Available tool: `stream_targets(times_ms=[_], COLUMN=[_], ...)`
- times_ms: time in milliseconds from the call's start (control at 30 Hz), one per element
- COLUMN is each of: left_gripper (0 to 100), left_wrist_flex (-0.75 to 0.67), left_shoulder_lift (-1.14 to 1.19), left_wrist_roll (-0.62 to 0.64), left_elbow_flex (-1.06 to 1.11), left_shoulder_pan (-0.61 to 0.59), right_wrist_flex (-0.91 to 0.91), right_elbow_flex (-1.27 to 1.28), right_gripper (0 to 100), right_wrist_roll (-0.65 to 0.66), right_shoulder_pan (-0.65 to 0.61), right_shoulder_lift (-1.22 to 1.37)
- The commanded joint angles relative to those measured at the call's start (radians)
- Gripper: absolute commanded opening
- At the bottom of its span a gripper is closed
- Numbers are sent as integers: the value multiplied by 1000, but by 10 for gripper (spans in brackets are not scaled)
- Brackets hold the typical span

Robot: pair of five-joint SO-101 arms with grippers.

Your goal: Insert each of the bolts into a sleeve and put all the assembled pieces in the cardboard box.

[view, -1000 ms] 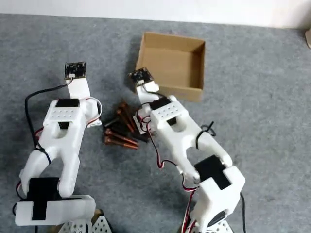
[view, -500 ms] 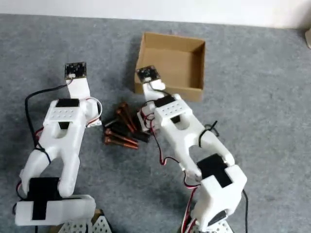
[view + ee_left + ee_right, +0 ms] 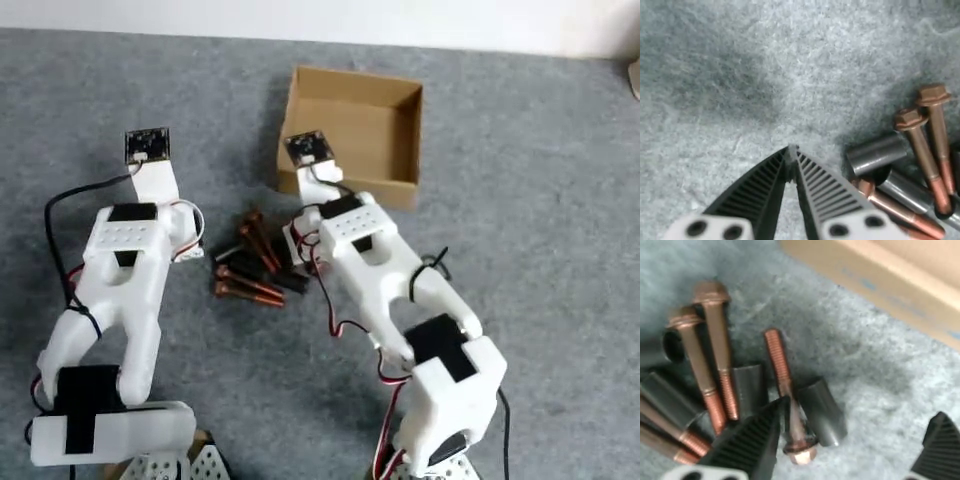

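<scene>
Pointing, seemingly, toward cardboard box (image 3: 880,285): bolt (image 3: 782,385)

1. You have open carpet (image 3: 540,250) right of the cardboard box (image 3: 380,190) and at far left.
2. Bolts (image 3: 921,150) and sleeves (image 3: 875,154) crowd the gap between the left arm (image 3: 125,270) and right arm (image 3: 370,260).
3. The box's near wall stands just far-right of that pile.

Grey felt tabletop (image 3: 520,260) here, carrying a jumbled heap of copper bolts (image 3: 248,288) and dark sleeves (image 3: 875,154), with the cardboard box (image 3: 350,188) near them.
</scene>
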Motion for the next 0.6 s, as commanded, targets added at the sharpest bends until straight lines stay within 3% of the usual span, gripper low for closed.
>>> stream_targets(times_ms=[0,567], left_gripper=[10,10], left_wrist_flex=[-15,-20], left_shoulder_lift=[-5,-12], left_wrist_roll=[3,3], left_elbow_flex=[-47,-27], left_shoulder_pan=[-13,-13], right_wrist_flex=[-13,93], right_elbow_flex=[-25,-65], right_gripper=[389,382], right_wrist_roll=[-5,-9], right_shoulder_pan=[-28,-38], right_shoulder_lift=[105,133])
